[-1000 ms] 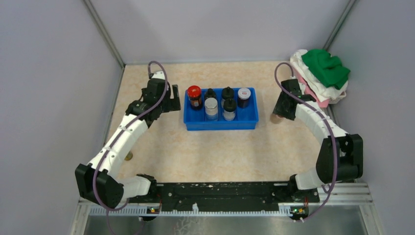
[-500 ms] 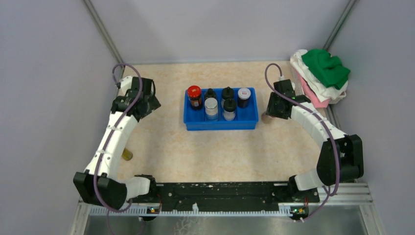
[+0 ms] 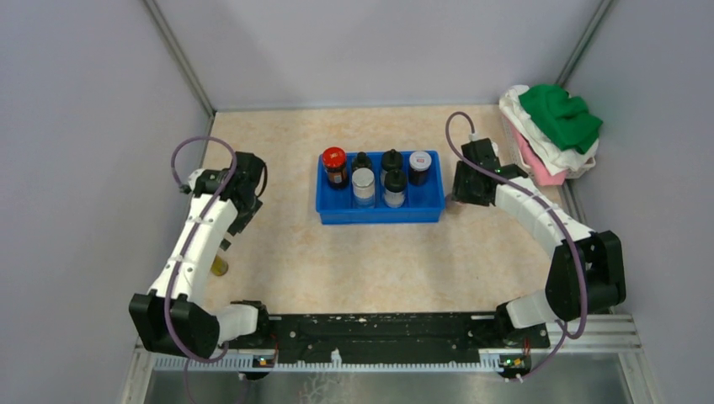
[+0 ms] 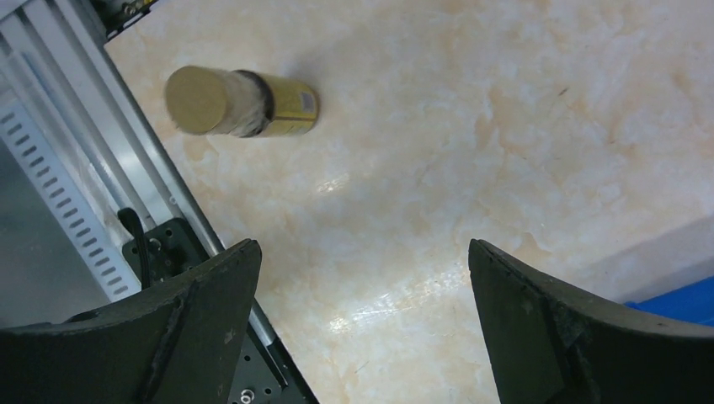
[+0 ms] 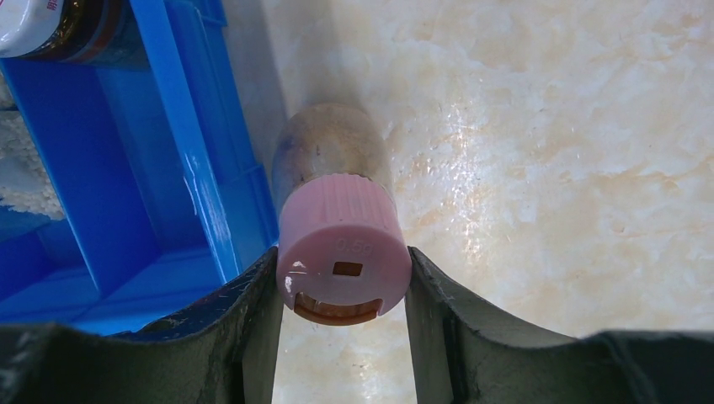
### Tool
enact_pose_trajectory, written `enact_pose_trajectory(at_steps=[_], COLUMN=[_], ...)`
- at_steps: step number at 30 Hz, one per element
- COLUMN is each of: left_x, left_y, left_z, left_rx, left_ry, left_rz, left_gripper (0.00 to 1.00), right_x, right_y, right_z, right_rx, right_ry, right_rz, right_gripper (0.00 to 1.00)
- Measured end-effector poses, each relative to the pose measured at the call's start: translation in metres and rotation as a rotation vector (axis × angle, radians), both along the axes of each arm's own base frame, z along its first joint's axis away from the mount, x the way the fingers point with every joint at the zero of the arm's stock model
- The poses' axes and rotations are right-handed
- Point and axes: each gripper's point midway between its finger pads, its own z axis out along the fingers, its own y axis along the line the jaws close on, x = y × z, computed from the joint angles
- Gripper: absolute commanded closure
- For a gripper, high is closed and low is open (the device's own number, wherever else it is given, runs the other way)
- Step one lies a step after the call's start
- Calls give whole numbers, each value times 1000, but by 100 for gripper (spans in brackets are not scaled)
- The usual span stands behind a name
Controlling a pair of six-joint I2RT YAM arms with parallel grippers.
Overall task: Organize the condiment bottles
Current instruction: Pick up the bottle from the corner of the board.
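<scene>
The blue tray (image 3: 380,214) holds several condiment bottles, among them a red-capped one (image 3: 334,157) and a dark jar with a silver cap (image 3: 419,159). My right gripper (image 3: 457,188) is just off the tray's right end. In the right wrist view the right gripper (image 5: 343,290) is shut on a pink-capped bottle (image 5: 341,244), right beside the tray wall (image 5: 189,168). My left gripper (image 3: 229,224) is open and empty above the table, left of the tray. A gold-capped bottle (image 3: 220,266) stands near the left edge. It also shows in the left wrist view (image 4: 240,103), well ahead of the open left gripper (image 4: 362,286).
A pile of green, white and pink cloths (image 3: 554,128) sits at the back right corner. Grey walls close in the left, back and right sides. The black mounting rail (image 3: 379,326) runs along the near edge and shows in the left wrist view (image 4: 76,194).
My left arm has swung away from the tray's left end toward the near left. My right gripper has carried the pink-capped bottle left, up to the tray's right end.
</scene>
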Motion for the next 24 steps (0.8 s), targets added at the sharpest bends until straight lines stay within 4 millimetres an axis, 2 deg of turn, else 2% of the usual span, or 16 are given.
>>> enact_pose_trajectory(at_steps=[3, 10, 14, 17, 24], left_x=[-18, -40, -49, -57, -53], left_y=[2, -4, -5, 6, 27], left_z=[-11, -41, -43, -41, -48], left_rx=[-5, -64, -115, -136, -122], left_ry=[24, 76, 8, -32, 17], left_rz=[47, 158, 246, 353, 481], left_gripper=[1, 3, 2, 1, 1], right_x=[-1, -4, -3, -2, 2], right_y=[1, 9, 11, 12, 12], right_z=[0, -1, -7, -7, -6], right_rx=[-11, -39, -55, -59, -76], right_ry=[-1, -1, 9, 5, 5], right_rz=[3, 27, 33, 34, 37], right_gripper=[100, 100, 100, 100, 100])
